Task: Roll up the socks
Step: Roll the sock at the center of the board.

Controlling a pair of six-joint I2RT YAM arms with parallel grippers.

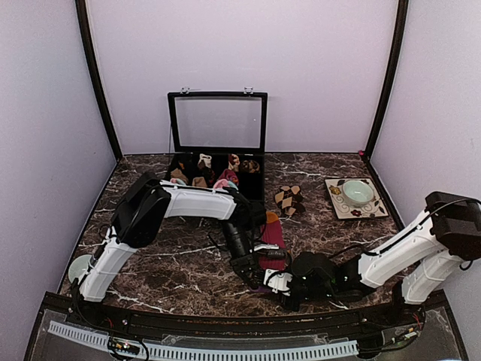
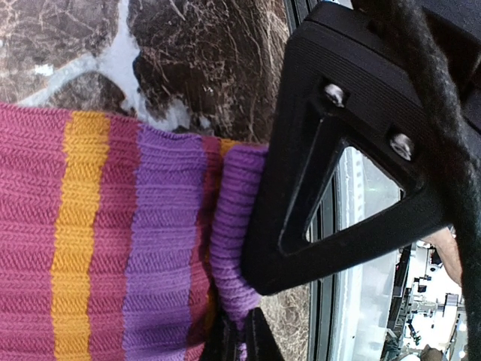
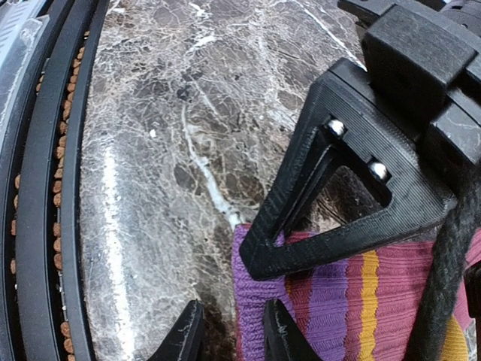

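Your left fingers [image 2: 289, 135] are clenching the purple cuff of the magenta striped sock [image 1: 274, 233], which is lying on the tabletop [image 1: 173, 256] near the front edge. Your right fingers [image 3: 361, 98] are straddling that cuff, and you cannot tell whether they are gripping it. The brown diamond sock [image 1: 289, 200] is lying just right of the open black box [image 1: 261, 188] holding sock rolls [image 1: 224, 180], and your left arm [image 1: 195, 201] and right arm [image 1: 391, 256] are reaching low toward the middle.

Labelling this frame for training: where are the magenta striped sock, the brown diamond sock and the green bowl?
magenta striped sock [image 2: 77, 248]: left wrist view, its orange stripe.
brown diamond sock [image 1: 288, 199]: top external view, its middle.
green bowl [image 1: 358, 192]: top external view, its inside.
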